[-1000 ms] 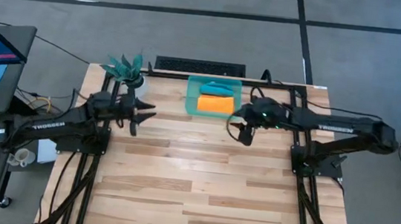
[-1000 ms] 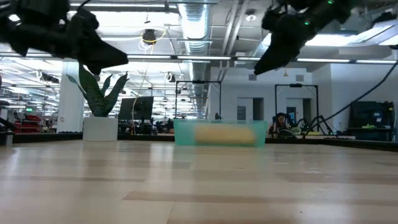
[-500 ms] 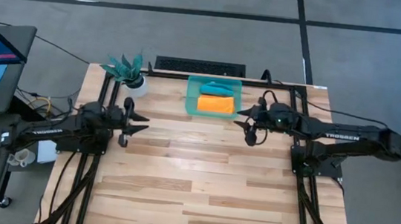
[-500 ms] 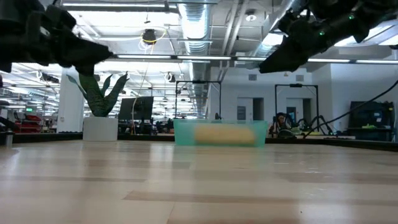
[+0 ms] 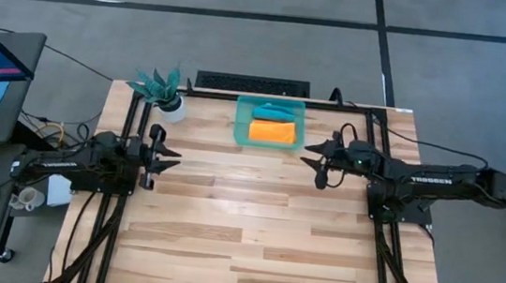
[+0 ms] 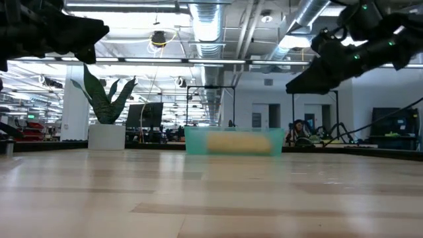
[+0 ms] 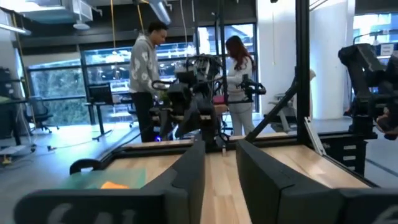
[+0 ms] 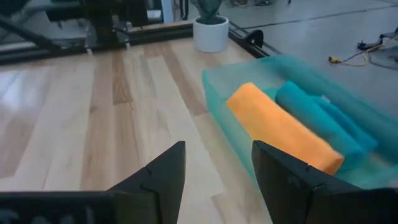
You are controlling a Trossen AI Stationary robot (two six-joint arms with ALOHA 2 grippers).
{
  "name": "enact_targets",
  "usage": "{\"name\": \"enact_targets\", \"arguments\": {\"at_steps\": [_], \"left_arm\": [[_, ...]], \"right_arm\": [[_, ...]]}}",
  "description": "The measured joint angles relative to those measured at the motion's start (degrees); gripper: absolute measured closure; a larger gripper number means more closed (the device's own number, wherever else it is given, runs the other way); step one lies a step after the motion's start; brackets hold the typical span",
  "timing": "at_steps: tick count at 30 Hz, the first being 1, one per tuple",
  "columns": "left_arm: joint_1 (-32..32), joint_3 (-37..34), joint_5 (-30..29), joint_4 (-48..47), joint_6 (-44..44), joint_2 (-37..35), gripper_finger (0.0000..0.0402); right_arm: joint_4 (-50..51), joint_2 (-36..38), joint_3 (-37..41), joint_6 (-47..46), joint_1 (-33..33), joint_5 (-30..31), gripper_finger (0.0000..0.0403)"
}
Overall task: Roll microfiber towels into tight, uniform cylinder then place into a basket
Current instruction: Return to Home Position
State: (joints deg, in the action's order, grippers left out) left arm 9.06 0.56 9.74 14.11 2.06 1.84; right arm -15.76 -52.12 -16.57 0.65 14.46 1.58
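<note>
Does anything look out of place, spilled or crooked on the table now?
Nothing stands out. The orange towel and the teal towel lie rolled, side by side, inside the basket; the plant stands upright; the left gripper and right gripper hang open and empty above the table.

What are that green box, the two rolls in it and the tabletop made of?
The basket looks like translucent teal-green plastic: the rolls show through its wall. The orange towel and teal towel look like soft, matte cloth, likely microfiber, with rounded rolled edges. The table seems to be pale wood planks, with grain and a slight sheen.
</note>
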Motion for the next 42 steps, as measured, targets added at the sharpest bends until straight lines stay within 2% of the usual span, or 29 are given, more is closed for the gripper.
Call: {"name": "enact_targets", "arguments": {"at_steps": [7, 13, 19, 25, 32, 35, 42], "left_arm": [[-0.02, -0.03, -0.02, -0.35, -0.44, -0.03, 0.0395], [-0.02, -0.09, -0.07, -0.22, -3.34, -0.01, 0.0400], [-0.01, -0.10, -0.10, -0.20, -5.91, -0.01, 0.0394], [0.00, -0.14, -0.11, -1.25, -9.52, -0.01, 0.0393], [0.00, -0.14, -0.09, -7.01, -10.87, 0.01, 0.0393], [0.00, -0.14, -0.17, -10.84, -10.90, 0.04, 0.0393], [-0.01, -0.14, -1.34, -10.88, -9.71, 0.65, 0.0393]], "right_arm": [[-3.99, 1.86, 3.77, -2.32, -2.26, -0.13, 0.0196], [-6.97, 4.65, 8.36, -3.04, -4.15, -0.08, 0.0196], [-18.36, 7.53, 16.22, -5.17, -5.17, -0.03, 0.0196], [-18.10, 9.73, 16.21, -5.20, -5.69, 0.36, 0.0196], [-16.86, 11.36, 16.21, -3.67, -2.73, 5.27, 0.0196], [-16.82, 11.29, 16.21, -5.92, -1.42, 5.60, 0.0196], [-16.23, 10.82, 16.21, -9.69, -1.18, 5.60, 0.0196]]}}
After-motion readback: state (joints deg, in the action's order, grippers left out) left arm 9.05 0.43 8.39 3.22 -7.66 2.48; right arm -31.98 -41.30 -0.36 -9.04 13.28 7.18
